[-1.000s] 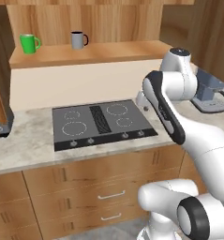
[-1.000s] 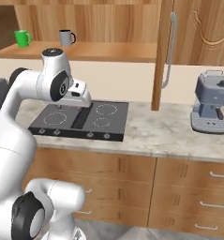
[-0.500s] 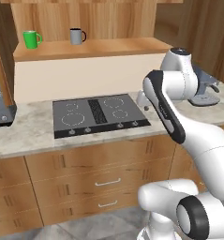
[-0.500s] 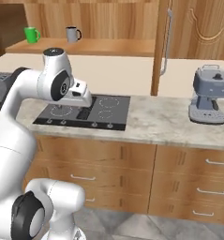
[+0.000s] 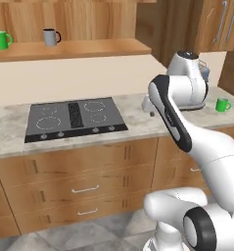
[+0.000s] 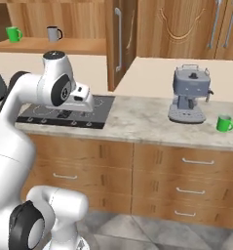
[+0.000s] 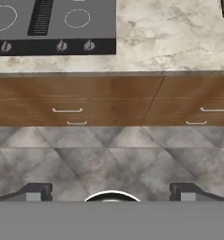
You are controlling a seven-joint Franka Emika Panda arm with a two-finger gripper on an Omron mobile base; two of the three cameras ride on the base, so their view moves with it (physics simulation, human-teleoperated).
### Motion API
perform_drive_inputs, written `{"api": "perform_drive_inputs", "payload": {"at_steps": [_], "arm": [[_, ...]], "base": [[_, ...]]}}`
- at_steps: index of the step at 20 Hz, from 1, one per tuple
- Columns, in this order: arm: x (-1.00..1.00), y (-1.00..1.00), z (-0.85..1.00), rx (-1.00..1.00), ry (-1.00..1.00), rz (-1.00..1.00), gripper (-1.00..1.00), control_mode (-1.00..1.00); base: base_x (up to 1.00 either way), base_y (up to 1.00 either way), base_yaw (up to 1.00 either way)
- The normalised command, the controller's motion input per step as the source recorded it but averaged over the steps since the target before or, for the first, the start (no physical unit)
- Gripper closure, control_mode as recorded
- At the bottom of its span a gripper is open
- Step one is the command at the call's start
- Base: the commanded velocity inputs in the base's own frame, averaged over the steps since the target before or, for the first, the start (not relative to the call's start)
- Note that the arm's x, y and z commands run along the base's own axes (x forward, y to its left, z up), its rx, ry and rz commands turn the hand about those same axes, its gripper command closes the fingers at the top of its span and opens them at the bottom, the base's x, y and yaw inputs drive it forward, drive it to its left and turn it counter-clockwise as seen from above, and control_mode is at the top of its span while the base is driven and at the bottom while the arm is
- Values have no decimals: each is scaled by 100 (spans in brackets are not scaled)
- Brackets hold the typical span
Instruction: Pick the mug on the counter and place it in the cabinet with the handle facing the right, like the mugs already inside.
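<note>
The mug [image 5: 222, 104] is small and bright green. It stands on the counter [image 5: 138, 122] at the far right, just right of the coffee machine, and also appears as the mug [image 6: 224, 123]. The cabinet [image 5: 74, 49] holds a green mug [image 5: 1, 40] and a grey mug [image 5: 51, 37] on its shelf, and its dark door [image 6: 120, 41] stands open. My gripper [image 7: 111, 191] is open and empty, with its fingertips [image 7: 38, 191] wide apart. It hangs over the floor in front of the counter by the hob [image 6: 64, 113], far left of the counter mug.
A grey coffee machine [image 6: 188, 95] stands on the counter between the arm and the mug. Light wooden drawers [image 7: 108, 101] run below the counter, above a grey tiled floor. Carved cabinet doors with bar handles [image 6: 220, 24] hang at the upper right.
The whole scene has slid left in both base views, so the base has moved right. The coffee machine and the counter mug have come further into view. The arm's pose looks the same.
</note>
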Motion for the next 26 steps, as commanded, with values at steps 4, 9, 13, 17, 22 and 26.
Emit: {"api": "perform_drive_inputs", "payload": {"at_steps": [4,9,13,17,22,26], "arm": [[0,0,0,0,0,0,-100,100],[0,0,0,0,0,0,-100,100],[0,0,0,0,0,0,-100,100],[0,0,0,0,0,0,-100,100],[0,0,0,0,0,0,-100,100],[0,0,0,0,0,0,-100,100]], "base": [[14,-90,8],[5,-94,6],[22,-93,1],[35,-85,0],[79,-61,0],[89,-43,2]]}}
